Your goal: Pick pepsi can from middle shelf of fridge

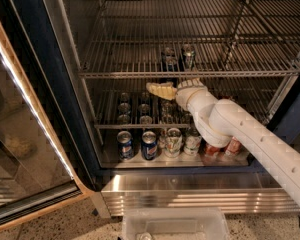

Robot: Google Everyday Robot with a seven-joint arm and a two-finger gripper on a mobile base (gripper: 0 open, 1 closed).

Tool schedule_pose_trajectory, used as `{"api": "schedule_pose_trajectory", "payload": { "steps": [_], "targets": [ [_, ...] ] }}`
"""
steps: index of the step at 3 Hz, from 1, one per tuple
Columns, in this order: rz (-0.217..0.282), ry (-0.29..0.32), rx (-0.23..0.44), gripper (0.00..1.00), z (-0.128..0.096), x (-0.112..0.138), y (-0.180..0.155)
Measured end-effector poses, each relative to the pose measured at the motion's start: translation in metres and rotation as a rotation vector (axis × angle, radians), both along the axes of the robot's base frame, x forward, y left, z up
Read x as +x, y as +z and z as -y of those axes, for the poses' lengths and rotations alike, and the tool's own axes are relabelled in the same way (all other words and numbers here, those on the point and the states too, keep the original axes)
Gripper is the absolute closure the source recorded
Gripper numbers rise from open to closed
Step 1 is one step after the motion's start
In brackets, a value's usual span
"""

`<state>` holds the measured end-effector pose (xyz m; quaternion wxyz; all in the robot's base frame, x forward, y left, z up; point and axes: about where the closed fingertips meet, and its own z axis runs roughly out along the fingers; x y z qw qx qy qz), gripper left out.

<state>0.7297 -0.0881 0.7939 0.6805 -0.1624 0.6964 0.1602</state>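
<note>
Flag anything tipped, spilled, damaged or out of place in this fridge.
Nothing stands out. The front cans on the floor of the fridge and the few cans on the wire rack stand upright, and no spill shows. The gripper is inside the fridge, just under the front rail of the rack above.

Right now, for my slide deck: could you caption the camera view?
Robot hand inside the open fridge, above rows of cans under a wire shelf.
</note>
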Motion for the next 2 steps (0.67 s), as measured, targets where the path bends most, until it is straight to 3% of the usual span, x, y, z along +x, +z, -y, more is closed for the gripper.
{"api": "schedule_pose_trajectory", "payload": {
  "steps": [1,2],
  "targets": [
    [-0.025,-0.016,-0.039,0.0,-0.0173,0.0315,-0.0281],
    [-0.018,-0.02,-0.037,0.0,-0.0209,0.0399,-0.0268]
  ]
}}
